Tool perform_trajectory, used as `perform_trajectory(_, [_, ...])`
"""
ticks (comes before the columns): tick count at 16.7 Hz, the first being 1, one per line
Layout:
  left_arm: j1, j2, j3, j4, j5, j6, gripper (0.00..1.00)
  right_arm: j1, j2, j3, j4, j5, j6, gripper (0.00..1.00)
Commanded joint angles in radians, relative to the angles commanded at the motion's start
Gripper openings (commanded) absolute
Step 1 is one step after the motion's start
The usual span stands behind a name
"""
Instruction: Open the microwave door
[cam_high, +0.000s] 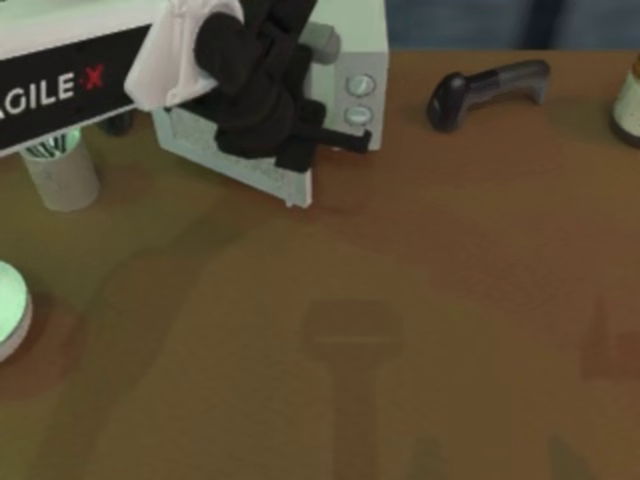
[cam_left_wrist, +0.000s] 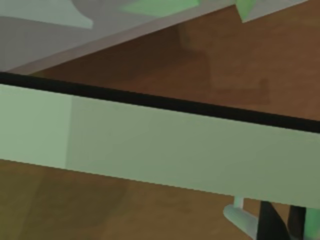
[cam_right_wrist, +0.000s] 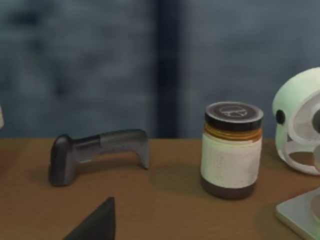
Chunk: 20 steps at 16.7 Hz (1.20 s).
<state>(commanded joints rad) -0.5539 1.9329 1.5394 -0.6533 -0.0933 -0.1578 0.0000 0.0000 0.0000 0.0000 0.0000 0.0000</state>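
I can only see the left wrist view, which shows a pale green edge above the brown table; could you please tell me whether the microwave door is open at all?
Observer: Yes. In the top view the microwave door stands swung partly out from the microwave, hinged at its left end.
Operator: Thank you. Where is the gripper relative to it?
Observer: The left gripper sits over the door's free end, just in front of the knob panel.
Operator: Is anything near the door's hinged end?
Observer: A pale cylindrical container stands on the table to its left, apart from the door.
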Motion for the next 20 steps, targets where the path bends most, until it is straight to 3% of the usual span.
perform_trajectory(5, [-0.002, -0.008, -0.012, 0.006, 0.013, 0.010, 0.00, 0.000, 0.000, 0.000, 0.000, 0.000, 0.000, 1.00])
perform_trajectory(11, [0.034, -0.074, -0.106, 0.031, 0.073, 0.127, 0.00, 0.000, 0.000, 0.000, 0.000, 0.000, 0.000, 1.00])
perform_trajectory(20, [0.036, -0.080, -0.108, 0.035, 0.076, 0.132, 0.00, 0.000, 0.000, 0.000, 0.000, 0.000, 0.000, 1.00])
